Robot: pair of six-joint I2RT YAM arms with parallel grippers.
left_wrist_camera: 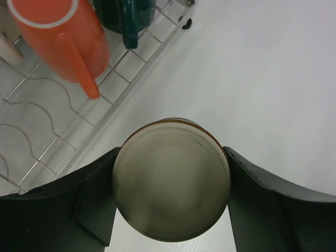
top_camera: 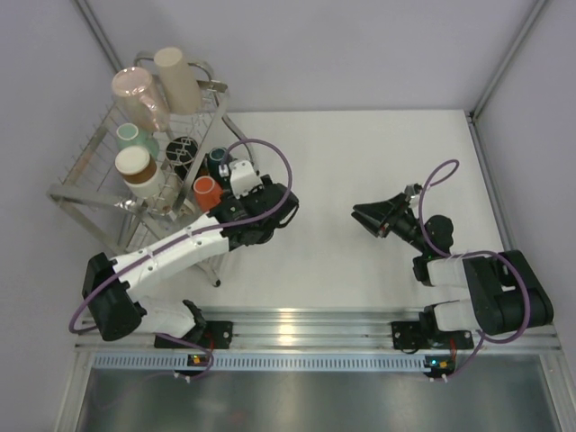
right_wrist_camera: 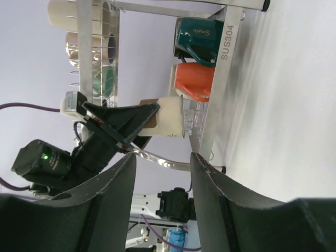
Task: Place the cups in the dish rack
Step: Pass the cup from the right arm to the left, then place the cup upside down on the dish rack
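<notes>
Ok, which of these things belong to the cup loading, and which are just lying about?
Job: silver wire dish rack; racked orange mug, dark teal mug, pink tumbler; beige brown-banded cup in left gripper.
Lying about: purple cables, white table.

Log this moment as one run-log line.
left tool: shut on beige cup, at rack edge | right tool: open, empty | status: cup not yet racked
</notes>
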